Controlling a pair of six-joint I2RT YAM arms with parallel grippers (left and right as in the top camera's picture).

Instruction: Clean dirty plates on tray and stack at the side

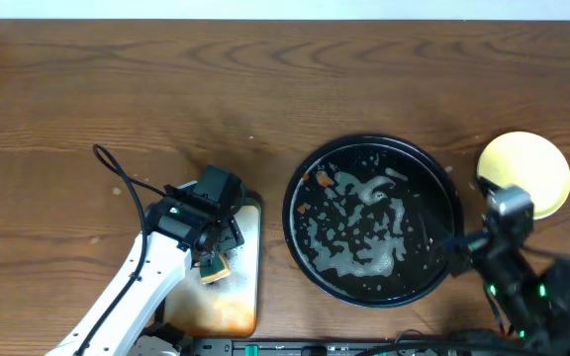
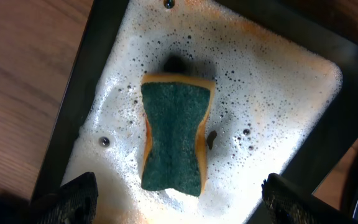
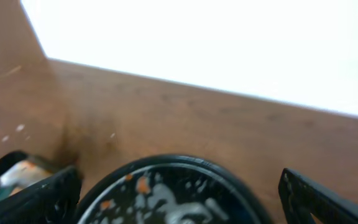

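- Left gripper [image 2: 180, 196] jaws wide, over sponge [image 2: 174, 134] on foamy metal tray [image 2: 278, 81].
- Right gripper [image 3: 179, 186] jaws wide high above table, beside black tray [image 3: 166, 160].
- Yellow plate [image 1: 527, 170] near black tray.

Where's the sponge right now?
In the left wrist view the sponge lies flat on the foamy metal tray, between the fingers of the open left pincer. Overhead, that is left of the black tray.
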